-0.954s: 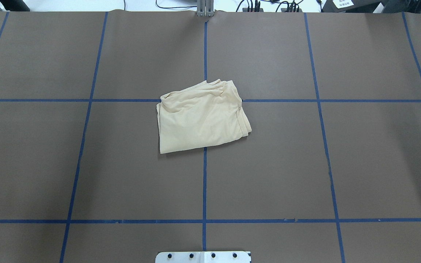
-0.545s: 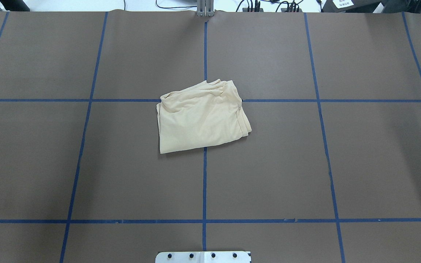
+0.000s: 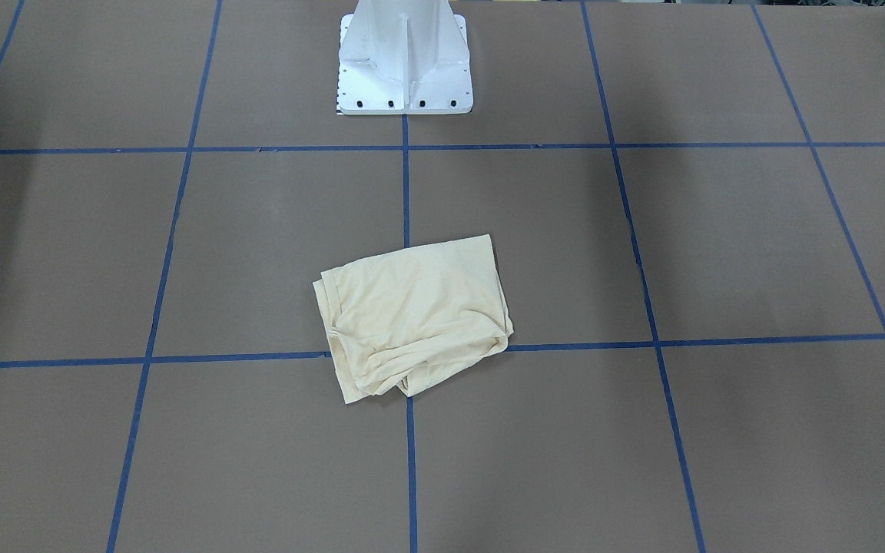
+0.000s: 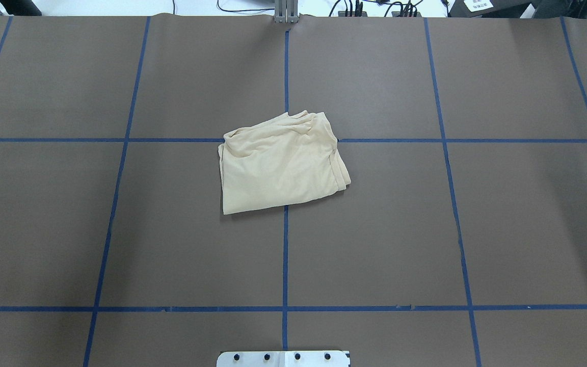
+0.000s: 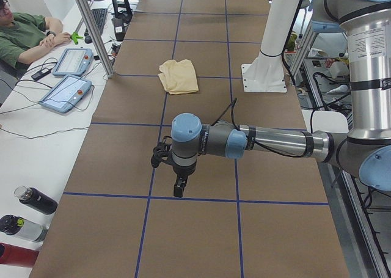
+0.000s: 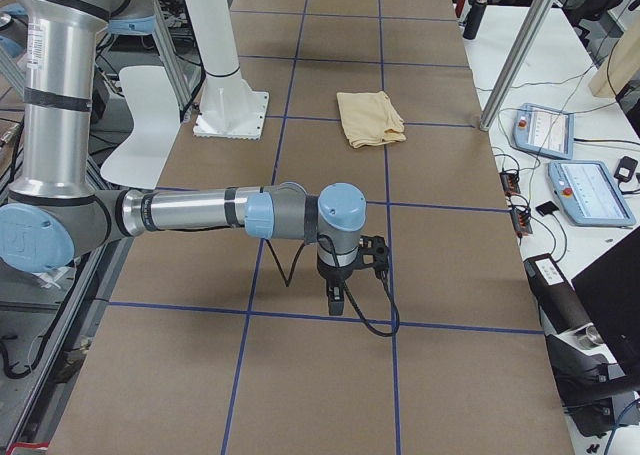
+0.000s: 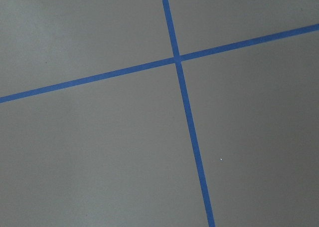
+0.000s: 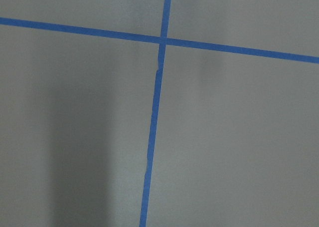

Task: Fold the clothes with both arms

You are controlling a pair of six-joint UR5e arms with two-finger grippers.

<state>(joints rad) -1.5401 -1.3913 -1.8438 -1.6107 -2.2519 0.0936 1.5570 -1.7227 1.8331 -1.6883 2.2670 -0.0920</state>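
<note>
Jaws' state cannot be told; cream shirt [image 4: 281, 165] lies folded, edges rumpled.

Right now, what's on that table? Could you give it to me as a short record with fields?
Garment: cream-yellow shirt, folded into a rumpled bundle
Place: middle of the table, over a crossing of the blue tape lines
Left gripper: over bare table, apart from the shirt; open or shut, cannot tell
Right gripper: likewise, at the opposite end
</note>
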